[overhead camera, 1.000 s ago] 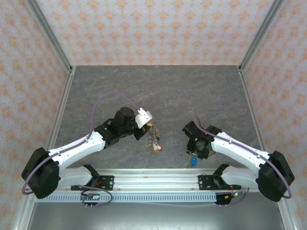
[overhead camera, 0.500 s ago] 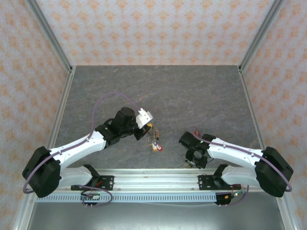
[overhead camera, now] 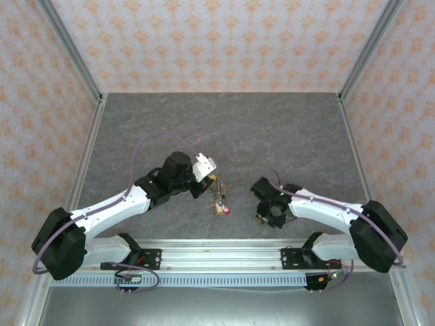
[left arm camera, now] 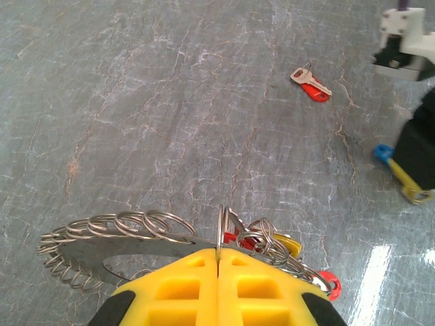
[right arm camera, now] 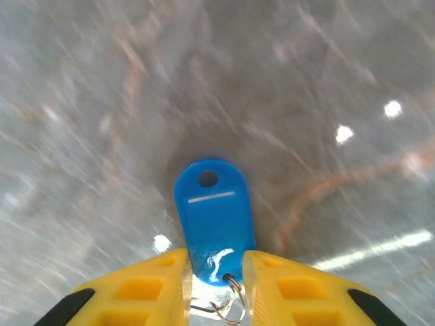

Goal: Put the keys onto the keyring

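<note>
My left gripper [left arm camera: 219,252] is shut on the keyring [left arm camera: 102,248], a flat grey toothed ring with wire loops along its rim. Several keys with red and yellow tags [left arm camera: 285,244] hang bunched on it just right of the fingers. In the top view that gripper [overhead camera: 212,185] holds the bunch [overhead camera: 219,202] above mid-table. My right gripper [right arm camera: 216,258] is part open around the blue tag of a key, low over the table; its metal part is hidden behind the fingers. One loose key with a red tag [left arm camera: 312,85] lies flat on the table.
The grey marbled table [overhead camera: 224,129] is walled with patterned panels. An aluminium rail [overhead camera: 224,255] runs along the near edge by the arm bases. In the left wrist view the right arm [left arm camera: 416,146] stands at the far right.
The right gripper has slid left along the near part of the table and its jaws have narrowed around the blue tag. The left arm and keyring have stayed put.
</note>
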Robot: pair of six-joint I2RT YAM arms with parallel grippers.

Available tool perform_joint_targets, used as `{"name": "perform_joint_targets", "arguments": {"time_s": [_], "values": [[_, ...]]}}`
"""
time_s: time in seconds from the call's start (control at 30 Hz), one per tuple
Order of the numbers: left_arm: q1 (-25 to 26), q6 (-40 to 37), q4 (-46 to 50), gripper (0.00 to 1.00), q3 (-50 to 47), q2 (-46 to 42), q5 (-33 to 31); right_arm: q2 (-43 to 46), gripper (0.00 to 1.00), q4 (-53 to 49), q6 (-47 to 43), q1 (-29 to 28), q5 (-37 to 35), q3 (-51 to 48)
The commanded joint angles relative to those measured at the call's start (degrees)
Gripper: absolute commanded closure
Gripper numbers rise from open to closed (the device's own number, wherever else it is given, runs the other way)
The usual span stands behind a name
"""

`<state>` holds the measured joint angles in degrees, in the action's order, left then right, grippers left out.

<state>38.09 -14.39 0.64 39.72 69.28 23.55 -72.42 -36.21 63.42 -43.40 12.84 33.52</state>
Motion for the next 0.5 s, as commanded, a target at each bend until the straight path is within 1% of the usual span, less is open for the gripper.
{"name": "perform_joint_targets", "arguments": {"time_s": [0.0, 0.07, 0.13, 0.27, 0.37, 0.47], "values": [[-0.6, -0.2, -1.1, 1.0, 2.7, 0.0, 0.4, -3.9, 0.74, 5.1, -5.9, 3.3, -3.3, 0.9], [-0.6, -0.8, -0.6, 1.0, 3.0, 0.2, 0.8, -4.8, 0.71, 3.9, -10.0, 4.2, -3.1, 3.4], [-0.7, -0.9, -0.2, 1.0, 3.2, 0.3, 0.8, -4.9, 0.68, -0.4, -12.7, 4.2, -4.5, 6.2], [-0.6, -0.3, -1.4, 1.0, 2.8, 0.4, 1.0, -2.1, 0.64, -6.0, -13.3, 4.1, -5.1, 7.0], [-0.6, 0.0, -1.8, 1.0, 2.7, 0.7, 0.8, 1.3, 0.64, -4.1, -10.0, 3.8, -1.9, 4.0], [-0.6, 0.1, -2.1, 1.0, 2.6, 0.8, 0.7, 4.1, 0.69, -0.1, -7.7, 3.4, 0.0, 0.0]]}}
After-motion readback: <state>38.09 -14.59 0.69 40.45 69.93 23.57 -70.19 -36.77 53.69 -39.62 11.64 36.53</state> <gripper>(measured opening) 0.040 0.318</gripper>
